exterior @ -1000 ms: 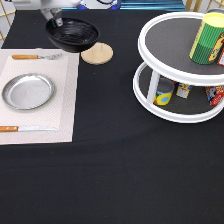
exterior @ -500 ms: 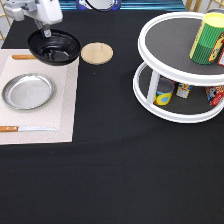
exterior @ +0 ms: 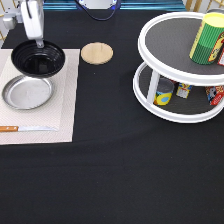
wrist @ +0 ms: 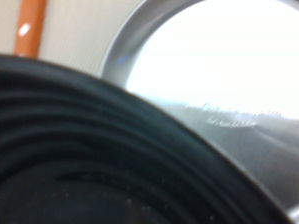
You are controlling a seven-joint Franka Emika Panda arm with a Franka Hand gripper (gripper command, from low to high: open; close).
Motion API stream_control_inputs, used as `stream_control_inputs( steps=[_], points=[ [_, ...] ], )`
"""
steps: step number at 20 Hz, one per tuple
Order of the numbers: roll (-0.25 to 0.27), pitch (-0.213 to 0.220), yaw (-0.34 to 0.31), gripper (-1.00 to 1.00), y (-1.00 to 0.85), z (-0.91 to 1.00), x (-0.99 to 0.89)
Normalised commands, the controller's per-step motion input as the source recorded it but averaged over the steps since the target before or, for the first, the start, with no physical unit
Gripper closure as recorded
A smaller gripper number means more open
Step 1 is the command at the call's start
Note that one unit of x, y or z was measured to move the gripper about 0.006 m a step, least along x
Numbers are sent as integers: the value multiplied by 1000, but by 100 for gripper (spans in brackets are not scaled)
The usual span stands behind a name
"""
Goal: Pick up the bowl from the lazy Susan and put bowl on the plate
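Gripper [exterior: 39,44] with jaws clenched on the far rim of the black bowl [exterior: 38,59], carried off the lazy Susan [exterior: 182,65] and overlapping the silver plate [exterior: 27,92]; centring before lowering would seat it squarely.

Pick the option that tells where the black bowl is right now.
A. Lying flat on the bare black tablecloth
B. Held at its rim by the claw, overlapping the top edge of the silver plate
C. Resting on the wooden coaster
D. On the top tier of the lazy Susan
B: the claw grips the far rim of the black bowl, which overlaps the upper edge of the silver plate on the placemat.
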Motion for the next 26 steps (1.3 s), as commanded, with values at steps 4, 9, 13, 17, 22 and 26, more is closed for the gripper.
stream_control_inputs(
  steps=[4, 9, 13, 17, 22, 26],
  points=[
    [0, -11, -218, 100, -450, -166, -9],
    [31, -3, -156, 100, -562, -205, 0],
    [134, 2, -95, 100, -546, -425, 90],
    [119, 43, -65, 100, -271, -472, 384],
    [150, 101, -20, 100, -211, -265, 345],
    [102, 154, -37, 100, -35, -51, 344]
  ],
)
